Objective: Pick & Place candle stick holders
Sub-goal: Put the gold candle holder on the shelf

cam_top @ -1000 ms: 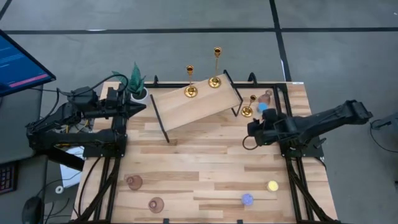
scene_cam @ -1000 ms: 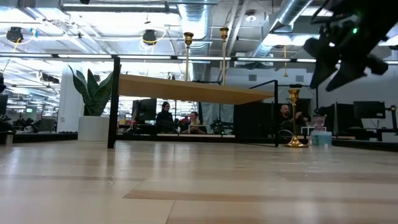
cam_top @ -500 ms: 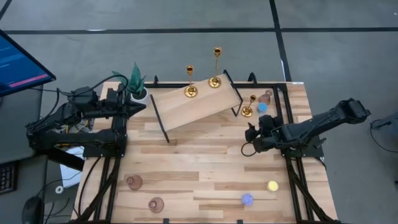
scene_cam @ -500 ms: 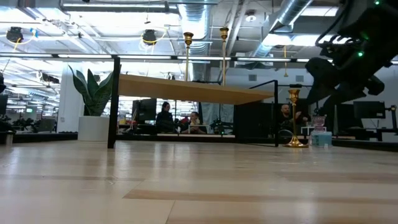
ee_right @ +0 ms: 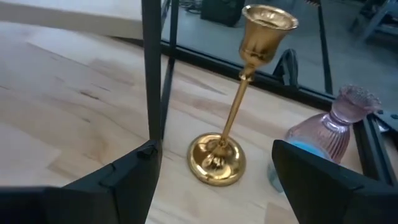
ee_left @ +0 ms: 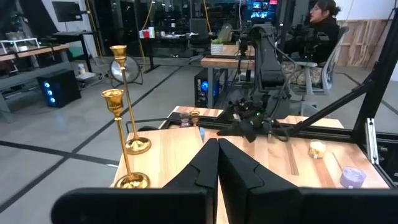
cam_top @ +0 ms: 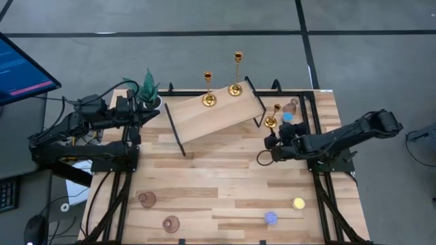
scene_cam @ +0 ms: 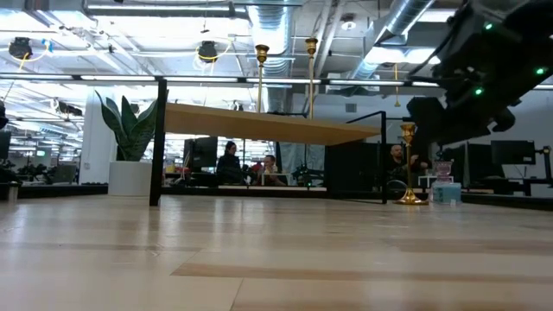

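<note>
A short gold candlestick stands upright on its round base on the table beside the raised wooden shelf, at the far right. My right gripper is open, its fingers standing either side of that base just short of it, touching nothing; it also shows in the high view. Two taller gold candlesticks stand on the shelf. One pink holder stands behind the short candlestick. Two more pink holders stand near left. My left gripper is shut, held level by the plant.
The shelf's black leg rises close beside my right gripper's finger. A blue light sits by the far pink holder. A yellow light and a bluish light lie near right. A potted plant stands far left.
My right gripper has sunk toward the table and gone a little toward the table's left, closer to the short gold candlestick, tipping downward as it went.
</note>
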